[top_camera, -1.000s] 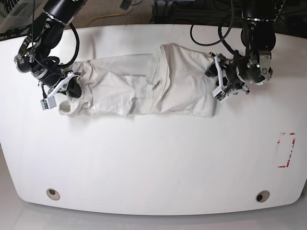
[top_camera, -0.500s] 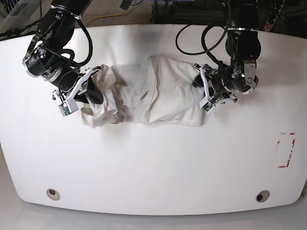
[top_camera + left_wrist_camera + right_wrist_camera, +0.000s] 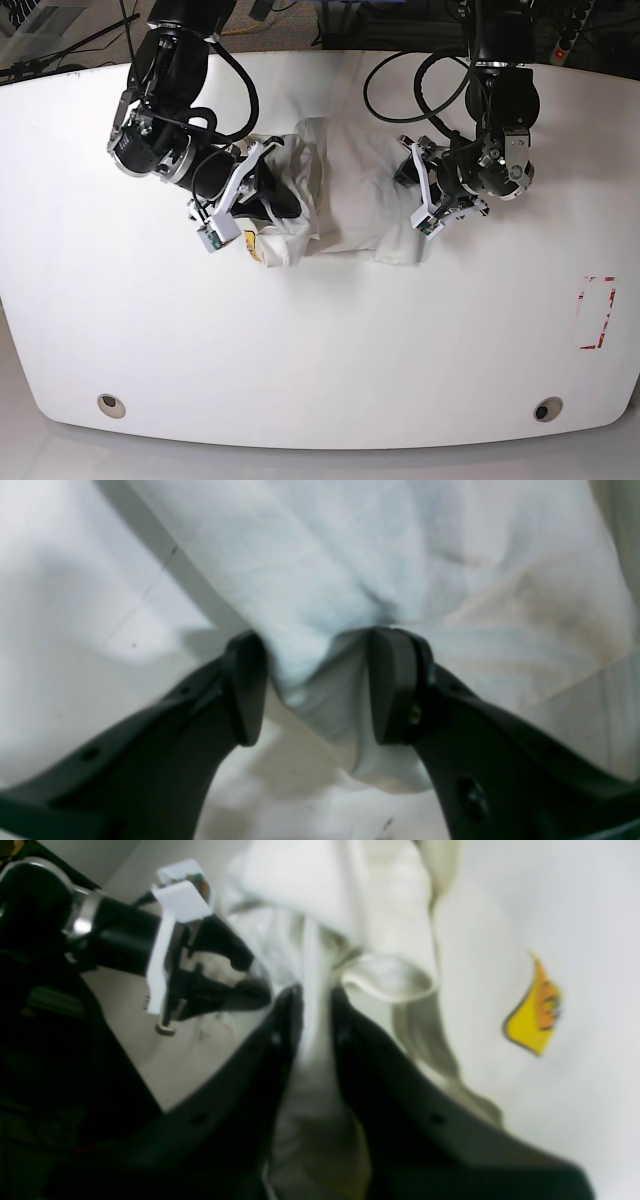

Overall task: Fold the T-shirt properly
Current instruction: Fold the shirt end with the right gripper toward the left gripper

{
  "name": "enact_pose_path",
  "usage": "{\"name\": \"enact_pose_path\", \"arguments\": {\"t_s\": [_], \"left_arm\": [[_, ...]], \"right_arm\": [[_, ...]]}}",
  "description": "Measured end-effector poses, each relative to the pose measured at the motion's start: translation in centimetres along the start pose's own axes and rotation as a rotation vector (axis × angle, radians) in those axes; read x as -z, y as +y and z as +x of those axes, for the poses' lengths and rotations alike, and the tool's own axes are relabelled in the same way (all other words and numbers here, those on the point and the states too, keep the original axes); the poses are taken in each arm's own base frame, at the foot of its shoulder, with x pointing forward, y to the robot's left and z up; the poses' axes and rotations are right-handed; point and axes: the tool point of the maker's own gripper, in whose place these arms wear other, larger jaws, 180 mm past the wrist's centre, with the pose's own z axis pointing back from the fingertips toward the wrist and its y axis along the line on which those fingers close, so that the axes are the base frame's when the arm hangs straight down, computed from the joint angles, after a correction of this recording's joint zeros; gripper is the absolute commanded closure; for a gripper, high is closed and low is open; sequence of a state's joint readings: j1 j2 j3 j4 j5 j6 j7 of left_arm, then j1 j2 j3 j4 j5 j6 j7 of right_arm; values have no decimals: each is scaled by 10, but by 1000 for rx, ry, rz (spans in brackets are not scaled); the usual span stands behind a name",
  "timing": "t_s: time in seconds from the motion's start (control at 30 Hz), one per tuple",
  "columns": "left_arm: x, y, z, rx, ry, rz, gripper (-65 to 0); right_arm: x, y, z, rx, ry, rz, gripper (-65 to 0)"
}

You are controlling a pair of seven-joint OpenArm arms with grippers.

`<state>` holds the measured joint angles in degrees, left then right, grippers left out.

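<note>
Between both grippers, bunched T-shirt (image 3: 345, 200)

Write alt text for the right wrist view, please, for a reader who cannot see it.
Two black fingers of the right gripper pinch a fold of the off-white T-shirt, close up and blurred. A yellow-orange patch of its print shows at right; the left gripper is at upper left.

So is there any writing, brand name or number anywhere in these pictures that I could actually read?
None can be read.
T-shirt: only a yellow-orange scrap of its print shows, in the right wrist view; no letters visible.
Red rectangular marking on the table: an outline, no legible text.
Small tag on the right gripper: too small to read.
</note>
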<state>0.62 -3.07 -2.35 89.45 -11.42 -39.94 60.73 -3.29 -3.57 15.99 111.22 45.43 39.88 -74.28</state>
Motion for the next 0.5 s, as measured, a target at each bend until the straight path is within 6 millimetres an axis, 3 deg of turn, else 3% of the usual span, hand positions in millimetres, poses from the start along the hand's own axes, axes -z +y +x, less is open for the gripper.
{"name": "enact_pose_path", "arguments": {"t_s": [0.2, 0.37, 0.43, 0.5], "left_arm": [[0, 0, 0, -1, -3, -2, -296], [0, 0, 0, -5, -3, -1, -296], [0, 0, 0, -6, -5, -1, -297], [0, 0, 0, -7, -6, -2, -297]], "right_arm": [[31, 21, 1, 46, -18, 114, 0], [52, 23, -3, 90, -22, 164, 0], [62, 23, 0, 105, -30, 189, -60], [70, 22, 1, 112, -29, 210, -171]]}}
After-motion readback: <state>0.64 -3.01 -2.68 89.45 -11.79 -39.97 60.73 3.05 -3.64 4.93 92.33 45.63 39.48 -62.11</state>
